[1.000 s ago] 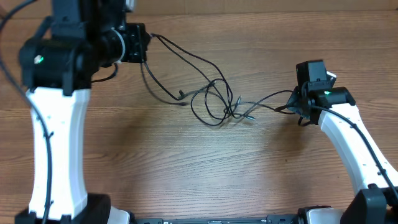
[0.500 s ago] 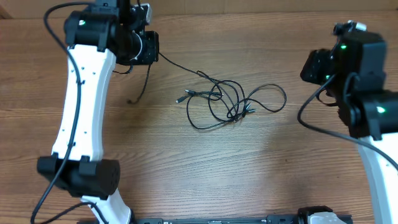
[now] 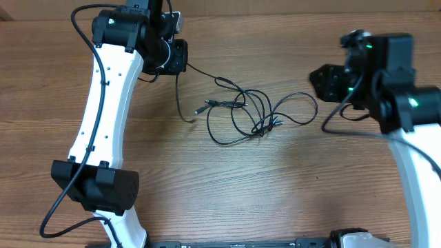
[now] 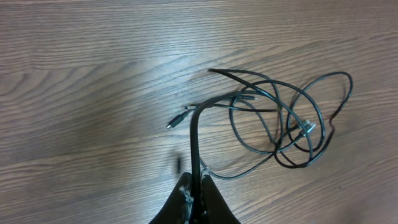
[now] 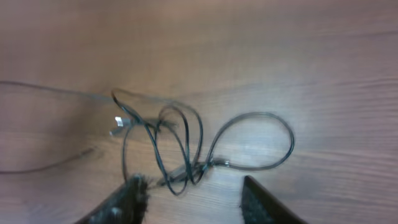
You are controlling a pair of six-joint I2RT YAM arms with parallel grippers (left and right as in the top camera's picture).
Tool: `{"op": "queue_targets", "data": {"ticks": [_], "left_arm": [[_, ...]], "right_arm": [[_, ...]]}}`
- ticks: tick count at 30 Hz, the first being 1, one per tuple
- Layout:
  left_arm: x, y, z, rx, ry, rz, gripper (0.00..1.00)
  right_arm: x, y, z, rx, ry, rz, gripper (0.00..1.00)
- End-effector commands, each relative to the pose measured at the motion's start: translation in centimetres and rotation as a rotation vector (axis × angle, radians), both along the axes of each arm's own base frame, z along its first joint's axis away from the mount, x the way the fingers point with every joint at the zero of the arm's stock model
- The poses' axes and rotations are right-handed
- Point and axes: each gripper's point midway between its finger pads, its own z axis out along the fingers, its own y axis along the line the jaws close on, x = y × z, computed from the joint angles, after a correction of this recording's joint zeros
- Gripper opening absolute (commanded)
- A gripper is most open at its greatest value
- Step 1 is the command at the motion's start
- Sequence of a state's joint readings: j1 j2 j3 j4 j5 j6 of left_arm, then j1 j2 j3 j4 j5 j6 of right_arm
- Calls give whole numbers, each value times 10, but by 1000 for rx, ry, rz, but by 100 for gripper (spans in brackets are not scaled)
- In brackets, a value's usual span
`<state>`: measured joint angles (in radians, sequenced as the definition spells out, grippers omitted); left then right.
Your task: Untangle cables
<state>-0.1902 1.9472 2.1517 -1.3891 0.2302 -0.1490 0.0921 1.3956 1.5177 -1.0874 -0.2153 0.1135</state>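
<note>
1. The wooden desk [image 3: 275, 193] carried the whole work area, with its grain running left to right in the overhead view.
2. The left arm [image 3: 103, 103] reached to the far left part of the desk. The right arm [image 3: 413, 158] stood at the right edge.
3. The cables [image 3: 265, 124] lay in a loose black tangle of overlapping loops near the desk centre, between the two arms. One strand ran from the tangle up to the left end effector.
4. The left end effector [image 4: 194, 198] was closed, with its fingers pinched on a strand of the cables that rose from the tangle [image 4: 305, 127].
5. The right end effector [image 5: 199, 202] was parted about halfway and gripped nothing. It hung above the desk just to the right of the tangle [image 5: 186, 143], clear of the loops.
6. A small plug connector [image 3: 200, 109] lay on the desk at the left side of the tangle, and the left wrist view also showed it [image 4: 176, 121].
</note>
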Motion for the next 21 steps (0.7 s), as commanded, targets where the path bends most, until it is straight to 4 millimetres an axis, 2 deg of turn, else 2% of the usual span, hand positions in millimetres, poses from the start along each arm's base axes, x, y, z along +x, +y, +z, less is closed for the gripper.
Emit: {"op": "queue_targets", "data": {"ticks": [1, 3, 6, 10, 12, 16, 21], "left_arm": [[0, 3, 1, 23, -11, -9, 17], [-2, 2, 1, 24, -5, -12, 26], [-4, 0, 0, 21, 4, -18, 33], [-6, -7, 1, 1, 11, -30, 35], [-7, -8, 0, 1, 12, -34, 35], [-9, -12, 0, 2, 16, -43, 35], [-10, -15, 0, 2, 16, -52, 34]], "right_arm": [[1, 10, -41, -12, 119, 115, 55], [1, 11, -66, -37, 198, 161, 61], [-3, 12, -100, -70, 304, 255, 72], [-3, 12, -138, -84, 413, 305, 83], [-3, 14, -153, -92, 444, 358, 86], [-5, 20, -172, -106, 469, 465, 89], [-5, 26, -182, -165, 407, 651, 93]]}}
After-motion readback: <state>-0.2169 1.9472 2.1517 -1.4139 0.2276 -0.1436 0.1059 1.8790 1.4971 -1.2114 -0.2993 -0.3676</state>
